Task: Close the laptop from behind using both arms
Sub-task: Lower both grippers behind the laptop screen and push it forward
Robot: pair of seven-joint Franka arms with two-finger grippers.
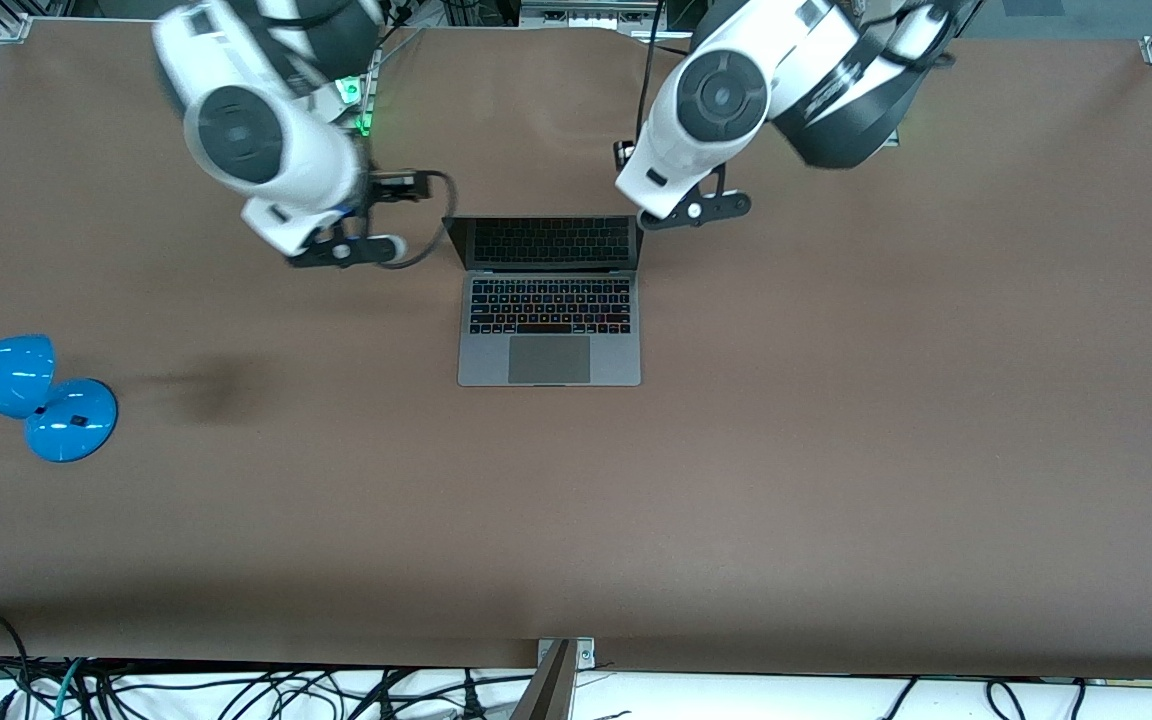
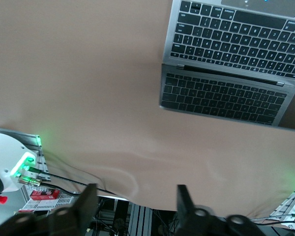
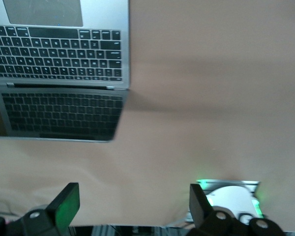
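Note:
The laptop (image 1: 548, 315) lies open in the middle of the brown table, its dark screen (image 1: 544, 243) tilted back toward the robots' bases and mirroring the keyboard. My left gripper (image 1: 693, 210) hangs over the table just beside the screen's corner at the left arm's end. In the left wrist view its fingers (image 2: 88, 202) stand apart with only table between them, and the laptop (image 2: 236, 44) shows past them. My right gripper (image 1: 346, 250) hovers beside the screen toward the right arm's end, a short gap away. It is open (image 3: 132, 204) and holds nothing, with the laptop (image 3: 59, 49) in its view.
A blue desk lamp (image 1: 31, 395) sits at the right arm's end of the table, nearer the front camera than the laptop. Black cables (image 1: 236, 690) trail below the table's front edge. Bare brown tabletop (image 1: 836, 450) surrounds the laptop.

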